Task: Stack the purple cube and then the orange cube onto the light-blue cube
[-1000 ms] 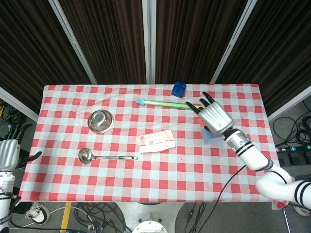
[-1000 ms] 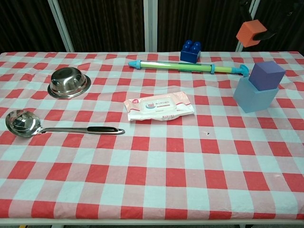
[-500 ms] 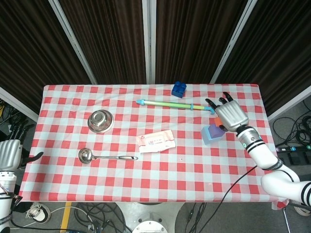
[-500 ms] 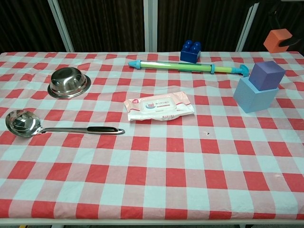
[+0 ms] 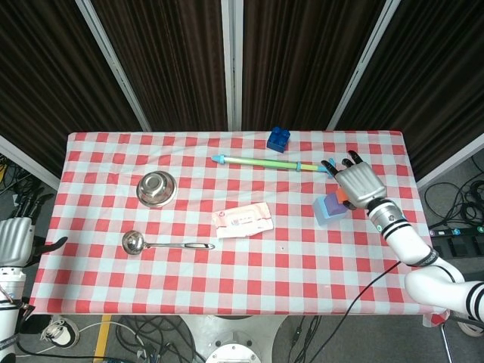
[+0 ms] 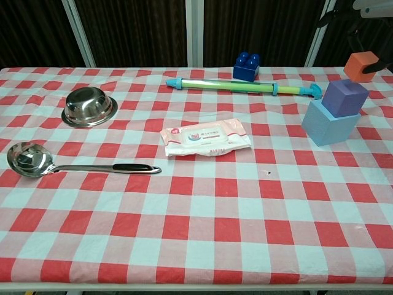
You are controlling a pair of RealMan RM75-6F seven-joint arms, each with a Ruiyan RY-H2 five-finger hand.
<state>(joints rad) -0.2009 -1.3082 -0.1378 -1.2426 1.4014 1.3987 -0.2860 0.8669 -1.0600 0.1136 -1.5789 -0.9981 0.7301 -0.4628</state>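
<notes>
The orange cube (image 6: 361, 66) is grasped by the right hand (image 5: 358, 184) and held in the air at about 2 o'clock of the purple cube (image 6: 344, 98), which already sits askew on the light-blue cube (image 6: 328, 123). If it is lowered off-centre, the tilted stack could be toppled. The left hand (image 5: 15, 239) hangs off the desk (image 5: 249, 265), released.

Bright, even overhead light, soft faint shadows (glare on the steel bowl (image 6: 89, 107)), both views sharp.
</notes>
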